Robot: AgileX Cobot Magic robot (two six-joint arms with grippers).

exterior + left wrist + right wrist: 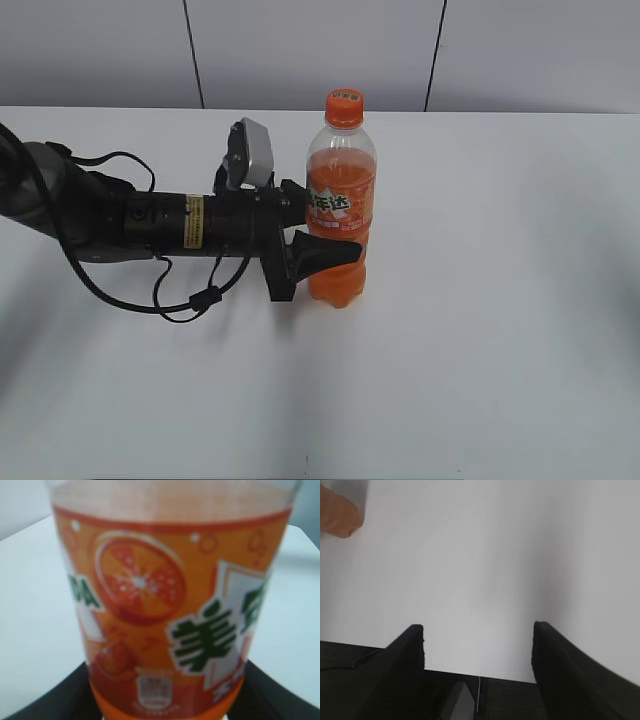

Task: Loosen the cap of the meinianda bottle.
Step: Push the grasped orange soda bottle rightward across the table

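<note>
the meinianda bottle (340, 205) stood upright at centre frame, cap (344, 106) on. the left gripper (318, 240) pinched its lower body; the right gripper (478, 645) hung spread over bare table (485, 560).

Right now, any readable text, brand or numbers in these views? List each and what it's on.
"美年达": white and green characters on the meinianda bottle label, exterior view; the left wrist view shows only "美" whole.
"DA": green letters at the label's left edge, the rest wrapped out of sight.
Mark on the cap: too small to read.
Fine print low on the label: blurred.
Yellow sticker on the left arm: unreadable.
</note>
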